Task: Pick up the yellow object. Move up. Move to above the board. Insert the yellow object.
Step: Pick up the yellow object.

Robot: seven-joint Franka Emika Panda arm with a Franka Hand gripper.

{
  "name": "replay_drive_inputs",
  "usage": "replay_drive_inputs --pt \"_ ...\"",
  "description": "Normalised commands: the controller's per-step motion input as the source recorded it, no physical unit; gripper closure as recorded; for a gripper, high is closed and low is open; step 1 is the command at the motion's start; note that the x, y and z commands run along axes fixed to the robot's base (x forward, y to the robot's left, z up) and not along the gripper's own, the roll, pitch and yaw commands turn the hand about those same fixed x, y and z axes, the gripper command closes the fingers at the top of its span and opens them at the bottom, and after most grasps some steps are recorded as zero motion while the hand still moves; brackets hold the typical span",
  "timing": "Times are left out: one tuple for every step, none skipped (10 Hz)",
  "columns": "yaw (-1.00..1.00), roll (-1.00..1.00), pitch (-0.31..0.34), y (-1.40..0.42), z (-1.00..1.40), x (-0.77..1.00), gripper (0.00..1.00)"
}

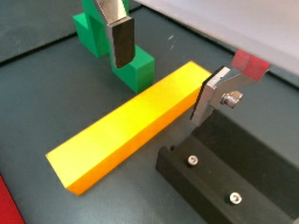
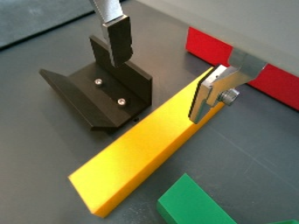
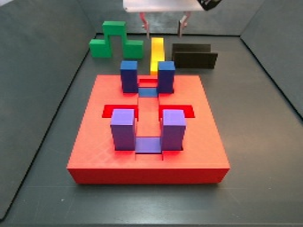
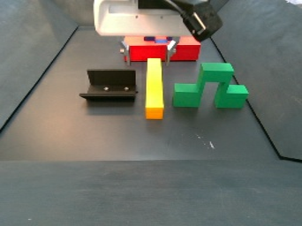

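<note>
The yellow object (image 1: 128,122) is a long yellow-orange bar lying flat on the dark floor between the green stepped block (image 1: 117,54) and the black fixture (image 1: 233,166). It also shows in the other wrist view (image 2: 146,149) and in both side views (image 3: 158,49) (image 4: 154,88). My gripper (image 1: 163,74) (image 2: 162,74) hovers over the bar's middle, jaws open and empty, one finger to each side. The red board (image 3: 101,142) with blue and purple posts lies just beyond one end (image 4: 151,53) of the bar.
The green stepped block (image 4: 213,88) stands on one side of the bar and the black fixture (image 4: 109,86) on the other, both close. Dark walls enclose the floor (image 4: 141,177).
</note>
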Motion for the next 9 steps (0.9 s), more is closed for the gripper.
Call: replay_drive_inputs --pt "0.00 0.10 -0.037 0.00 -0.35 0.00 0.00" --pt "0.00 0.11 -0.020 0.00 -0.33 0.00 0.00" --pt "0.00 0.14 -0.001 0.01 -0.31 0.00 0.00" --pt "0.00 0.12 0.000 0.00 -0.30 0.00 0.00" --pt "0.00 0.12 0.000 0.00 -0.31 0.00 0.00" --pt "0.00 0.12 0.000 0.00 -0.30 0.00 0.00" --pt "0.00 0.13 0.000 0.00 -0.30 0.00 0.00" --pt "0.00 0.12 0.000 0.00 -0.28 0.00 0.00" --pt "0.00 0.12 0.000 0.00 -0.23 0.00 0.00"
